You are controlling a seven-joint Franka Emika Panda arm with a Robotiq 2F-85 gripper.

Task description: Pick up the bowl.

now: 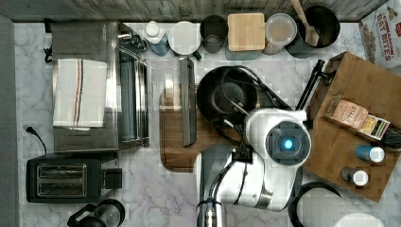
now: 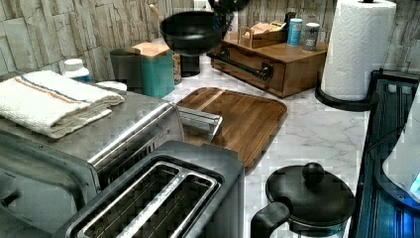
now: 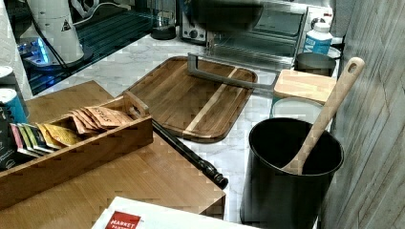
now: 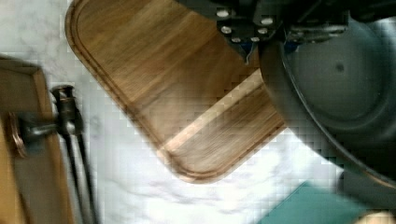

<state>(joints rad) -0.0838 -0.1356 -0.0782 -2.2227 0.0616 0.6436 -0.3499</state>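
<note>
Black bowl [image 2: 192, 30] held in the air above the wooden board [image 2: 237, 116].

The gripper [image 4: 261, 39] pinches 1 edge of the rim; hanging from that single hold, the bowl could tilt or slip and drop onto the board or the jars [image 1: 280, 29] behind.

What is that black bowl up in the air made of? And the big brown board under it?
The bowl looks like glossy black plastic or glazed ceramic; it shines, but the look alone can't settle which. The cutting board looks like wood: brown grain lines and a paler stripe run along it, with a smooth, slightly satin finish.
</note>
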